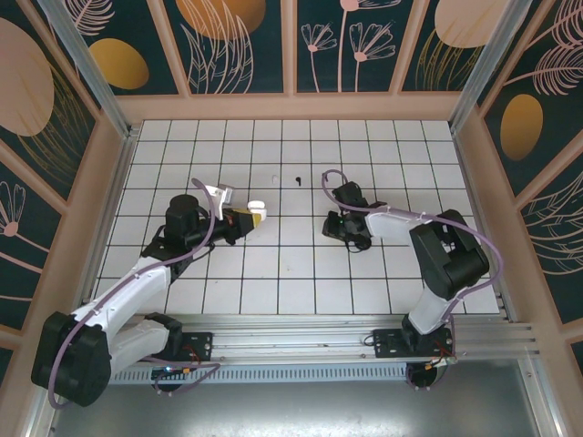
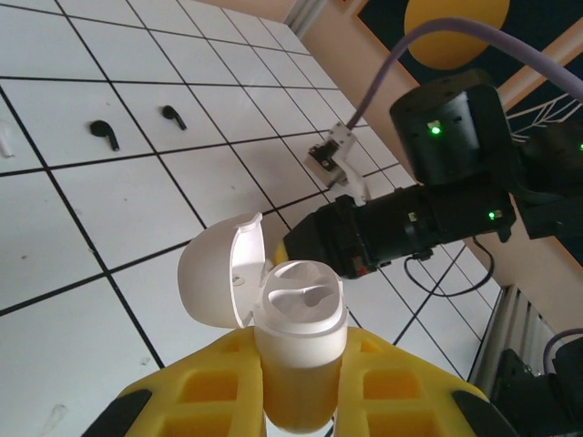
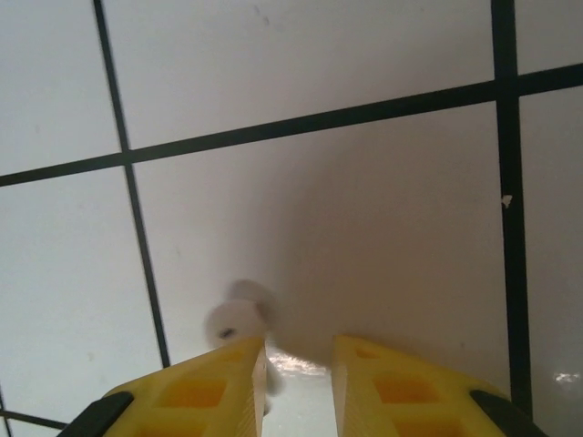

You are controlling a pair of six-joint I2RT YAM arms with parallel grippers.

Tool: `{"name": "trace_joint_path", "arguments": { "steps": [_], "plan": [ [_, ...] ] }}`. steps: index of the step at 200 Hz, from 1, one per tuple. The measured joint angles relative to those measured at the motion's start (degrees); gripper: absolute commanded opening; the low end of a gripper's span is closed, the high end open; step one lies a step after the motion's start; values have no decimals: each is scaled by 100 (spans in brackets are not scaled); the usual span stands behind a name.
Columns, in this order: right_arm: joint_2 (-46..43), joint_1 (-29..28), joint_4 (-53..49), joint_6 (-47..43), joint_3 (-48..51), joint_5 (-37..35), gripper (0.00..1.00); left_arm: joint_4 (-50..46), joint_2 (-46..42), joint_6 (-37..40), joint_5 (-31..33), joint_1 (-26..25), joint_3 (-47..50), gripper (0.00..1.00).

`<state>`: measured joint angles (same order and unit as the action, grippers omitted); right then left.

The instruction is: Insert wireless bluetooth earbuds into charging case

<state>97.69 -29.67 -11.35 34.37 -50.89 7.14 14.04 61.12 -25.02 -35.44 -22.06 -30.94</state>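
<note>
**Operator:** White tiled table [image 1: 273,273], floral wall panels around it. How far along do we stand?

**Checker:** Early, we judge. Our left gripper [image 2: 301,382] is clenched on the charging case [image 2: 299,319]. The lid is swung open and no bud is seated.

**Operator:** Where are the buds?

**Checker:** The first earbud [image 2: 105,135] and second earbud [image 2: 173,116] lie on the tiles far from each other, well apart from the case.

**Operator:** And our right gripper [image 3: 299,350]?

**Checker:** It is low over a tile, jaws narrowly apart, with nothing between them. A blurred white earbud [image 3: 241,314] sits beside one finger. Both pick-ups and both insertions are left to do.
</note>
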Motion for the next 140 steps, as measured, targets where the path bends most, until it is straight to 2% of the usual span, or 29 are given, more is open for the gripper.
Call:
{"name": "trace_joint_path", "arguments": {
  "steps": [95,140],
  "plan": [
    [179,15,-48,-103,-232,68,25,33,33,-15,146,-39,0,12],
    [199,-197,127,-107,-264,162,25,33,35,-13,146,-39,0,12]
  ]
}}
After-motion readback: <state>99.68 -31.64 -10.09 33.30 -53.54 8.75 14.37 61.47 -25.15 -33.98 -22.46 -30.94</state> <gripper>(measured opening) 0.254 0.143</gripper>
